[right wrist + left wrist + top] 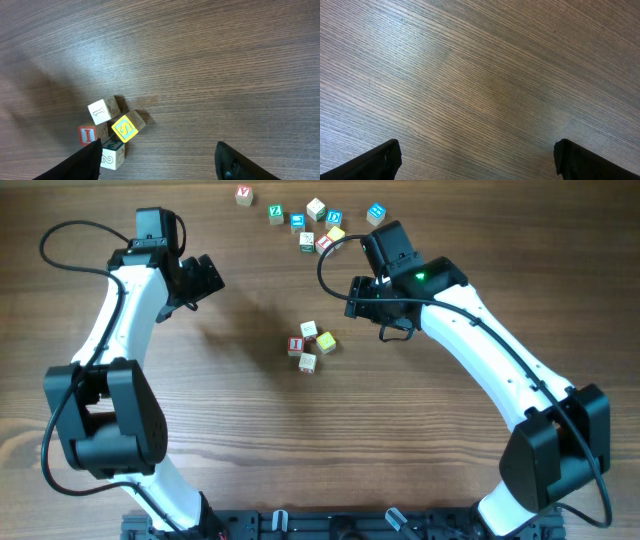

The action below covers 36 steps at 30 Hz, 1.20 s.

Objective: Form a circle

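The circle is a tight cluster of several small letter cubes (309, 346) in the middle of the table. In the right wrist view it shows as a white "1" cube (102, 111), a yellow "S" cube (126, 128), a red "I" cube (88, 134) and a pale "2" cube with a blue top (114, 153), all touching. My right gripper (159, 150) is open with only bare wood between its fingers; its left finger (82, 162) overlaps the cluster's edge. In the overhead view the right gripper (385, 320) is just right of the cluster. My left gripper (477, 150) is open over bare wood, far left of the cluster (205, 280).
A loose scatter of similar letter cubes (316, 220) lies along the table's far edge, from a red-lettered one (245, 195) to a blue one (376, 213). The right arm's wrist sits just below that scatter.
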Each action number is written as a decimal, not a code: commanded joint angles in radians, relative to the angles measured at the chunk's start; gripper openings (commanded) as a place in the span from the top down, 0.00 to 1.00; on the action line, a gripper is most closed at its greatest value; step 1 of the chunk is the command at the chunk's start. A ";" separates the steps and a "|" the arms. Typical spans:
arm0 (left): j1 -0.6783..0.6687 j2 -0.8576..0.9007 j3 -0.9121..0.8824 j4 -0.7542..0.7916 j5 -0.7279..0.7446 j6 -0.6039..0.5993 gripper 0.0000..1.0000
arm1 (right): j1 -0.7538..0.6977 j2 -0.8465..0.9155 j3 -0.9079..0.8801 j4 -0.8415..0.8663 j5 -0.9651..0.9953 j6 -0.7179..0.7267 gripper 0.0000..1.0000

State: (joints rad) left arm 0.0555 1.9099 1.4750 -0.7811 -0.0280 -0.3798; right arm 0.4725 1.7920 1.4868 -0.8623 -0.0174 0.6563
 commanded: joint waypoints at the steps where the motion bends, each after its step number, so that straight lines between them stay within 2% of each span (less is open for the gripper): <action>1: 0.003 -0.017 0.011 0.000 0.001 0.005 0.00 | 0.004 0.002 -0.007 0.014 0.025 -0.002 0.28; 7: 0.003 -0.017 0.011 0.000 0.001 0.005 0.00 | 0.004 0.003 -0.007 0.024 0.024 -0.002 0.25; 36: 0.003 -0.017 0.011 0.000 0.001 0.005 0.00 | 0.004 0.002 -0.007 0.011 0.024 -0.002 0.24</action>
State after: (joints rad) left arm 0.0555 1.9099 1.4750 -0.7811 -0.0280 -0.3798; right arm 0.4725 1.7920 1.4868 -0.8501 -0.0174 0.6563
